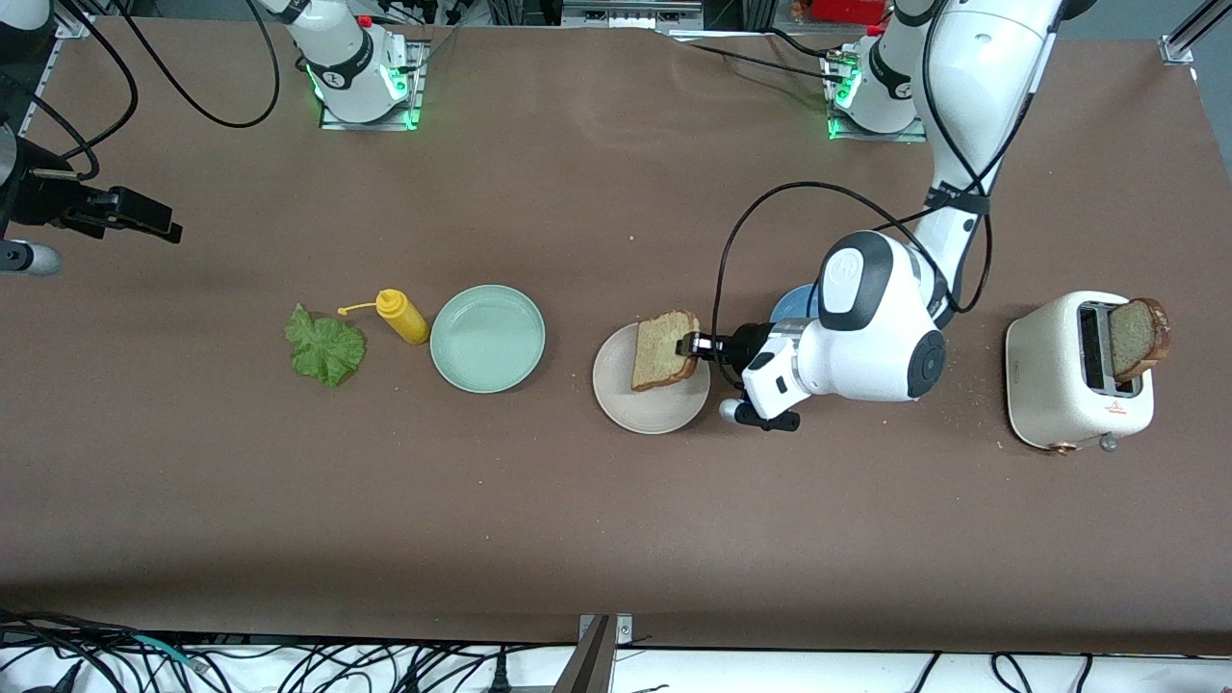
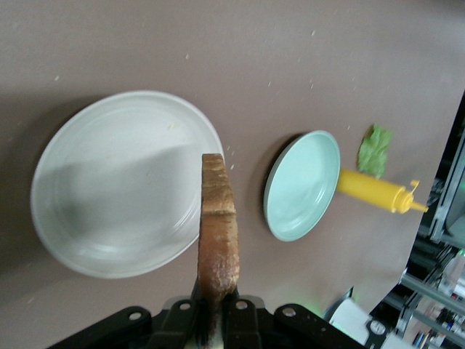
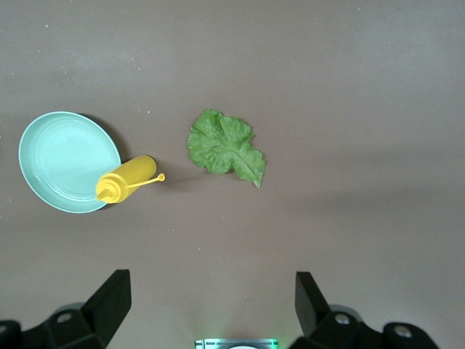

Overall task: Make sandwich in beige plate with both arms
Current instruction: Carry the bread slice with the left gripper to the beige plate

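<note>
Brown bread slice (image 1: 662,350) hangs pinched in my left gripper (image 1: 689,346) over the beige plate (image 1: 651,395), where an uneven release could tip it off the rim; my right gripper (image 3: 211,302) waits, fingers spread, above the table.

beige plate (image 1: 647,402): just right of the front view's centre, on the table (image 1: 616,520).
bread slice (image 1: 662,348): over the beige plate, on edge, clamped in the left gripper (image 1: 689,346), which comes in from the frame's right.
mint-green plate (image 1: 487,338): beside the beige plate, toward the frame's left.
mustard bottle (image 1: 403,316): touching the mint-green plate's edge.
lettuce leaf (image 1: 324,347): near the bottle.
blue plate (image 1: 795,304): mostly hidden under the left arm.
toaster (image 1: 1076,372): right of frame, second bread slice (image 1: 1137,337) standing in its slot.
right gripper (image 1: 135,216): upper left of frame, jaws apart.
</note>
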You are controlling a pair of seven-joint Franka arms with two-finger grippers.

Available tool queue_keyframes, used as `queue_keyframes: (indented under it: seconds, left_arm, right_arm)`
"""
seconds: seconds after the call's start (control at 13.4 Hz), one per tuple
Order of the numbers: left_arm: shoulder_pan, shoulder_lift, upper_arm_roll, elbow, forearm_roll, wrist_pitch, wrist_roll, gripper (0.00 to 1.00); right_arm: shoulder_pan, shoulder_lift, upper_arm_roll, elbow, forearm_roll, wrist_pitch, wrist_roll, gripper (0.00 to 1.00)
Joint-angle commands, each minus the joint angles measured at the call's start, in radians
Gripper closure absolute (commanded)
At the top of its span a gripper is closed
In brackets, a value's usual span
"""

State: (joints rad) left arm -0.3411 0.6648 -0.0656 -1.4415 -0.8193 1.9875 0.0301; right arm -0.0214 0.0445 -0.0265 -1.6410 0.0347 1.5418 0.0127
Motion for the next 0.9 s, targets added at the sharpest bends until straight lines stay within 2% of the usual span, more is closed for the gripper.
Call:
queue_keyframes:
  seconds: [0.0, 0.3, 0.45, 0.6, 0.82]
  left_arm:
    - [-0.047, 0.033, 0.013, 0.026, -0.053, 0.053, 0.002, 1.0]
    - [-0.058, 0.059, 0.015, 0.026, -0.069, 0.054, 0.002, 1.0]
    - [-0.068, 0.073, 0.015, 0.023, -0.069, 0.098, 0.002, 1.0]
    - [-0.084, 0.082, 0.015, 0.015, -0.069, 0.119, 0.002, 1.0]
    - [-0.085, 0.087, 0.015, 0.004, -0.064, 0.123, 0.002, 1.0]
  right_arm:
    - [0.017, 0.051, -0.001, 0.029, 0.001, -0.008, -0.049, 0.0]
    - [0.018, 0.052, -0.004, 0.023, -0.004, -0.008, -0.053, 0.0]
    - [0.024, 0.051, -0.001, 0.018, -0.007, 0.032, -0.053, 0.0]
    - [0.041, 0.049, -0.001, 0.018, -0.062, 0.038, -0.051, 0.0]
    - [0.043, 0.051, -0.003, 0.016, -0.075, 0.052, -0.053, 0.0]
